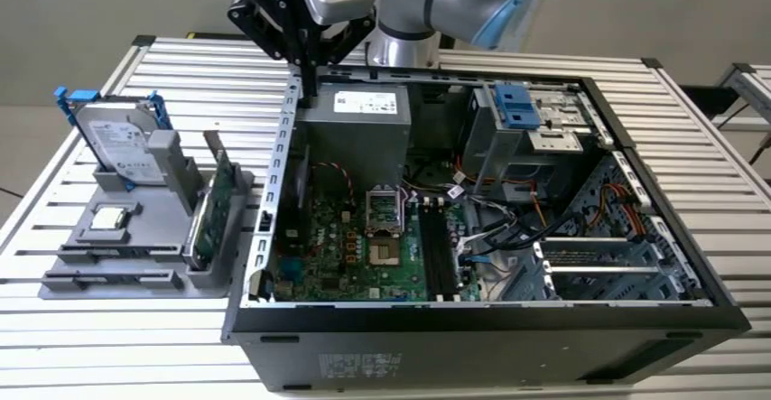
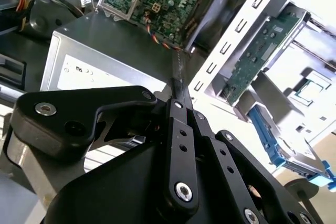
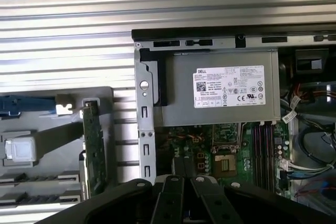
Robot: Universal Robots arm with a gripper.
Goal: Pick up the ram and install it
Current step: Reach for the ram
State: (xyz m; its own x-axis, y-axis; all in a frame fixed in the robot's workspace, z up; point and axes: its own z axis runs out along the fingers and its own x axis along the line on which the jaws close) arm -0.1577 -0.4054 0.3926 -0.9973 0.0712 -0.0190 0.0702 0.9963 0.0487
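my hand (image 1: 313,54) hangs over the open computer case (image 1: 284,174), at about 11 o'clock of the case in the exterior view, above the corner where the side wall meets the grey power supply (image 1: 356,125). my fingers (image 2: 177,129) are pressed together on nothing, their long thin dark tips pointing down. their lower end is near the case's rim; i cannot tell whether they touch. the motherboard (image 1: 349,246) lies on the case floor, its long black memory slots (image 1: 436,255) at about 5 o'clock from my hand, well apart. at 9 o'clock of the case, on the slatted bench (image 1: 193,75), sits the grey holder (image 1: 115,278), with the hard drive (image 1: 121,143) standing at its far end and the larger green card (image 1: 208,215) upright on the side nearest the case.
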